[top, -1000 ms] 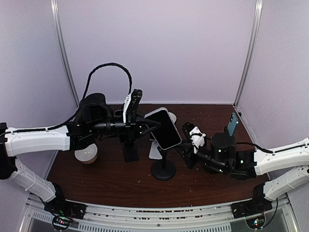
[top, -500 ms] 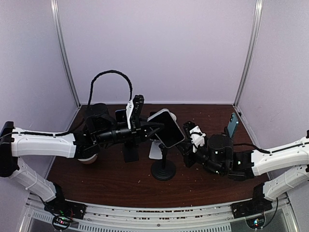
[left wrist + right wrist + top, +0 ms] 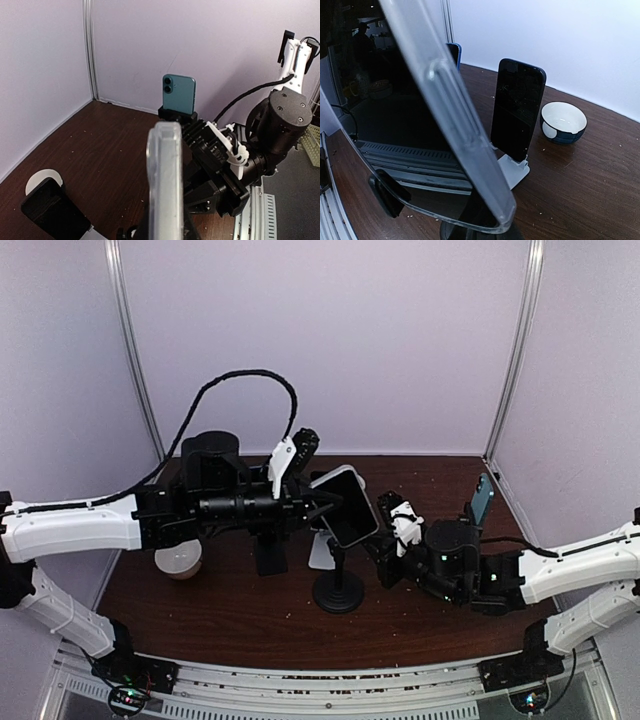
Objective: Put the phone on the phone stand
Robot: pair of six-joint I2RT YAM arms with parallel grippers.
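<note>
The phone [image 3: 345,508], black-screened in a clear case, hangs tilted just above the black phone stand [image 3: 338,593] with its round base. My left gripper [image 3: 318,502] is shut on the phone's left side. In the left wrist view the phone [image 3: 164,180] stands edge-on and hides the fingers. My right gripper [image 3: 385,558] sits low beside the stand's neck, at the phone's lower right corner. In the right wrist view the phone [image 3: 420,125] fills the left of the frame, so whether that gripper holds anything is hidden.
A black phone [image 3: 517,115] leans on a white stand [image 3: 514,171] behind. A teal phone [image 3: 483,498] stands upright at the back right. A bowl [image 3: 180,562] sits at the left, by a small black stand [image 3: 270,555]. Walls enclose three sides.
My left arm has carried the phone a little right and tipped it steeper over the stand. The right gripper has barely moved, still by the stand and the phone's corner.
</note>
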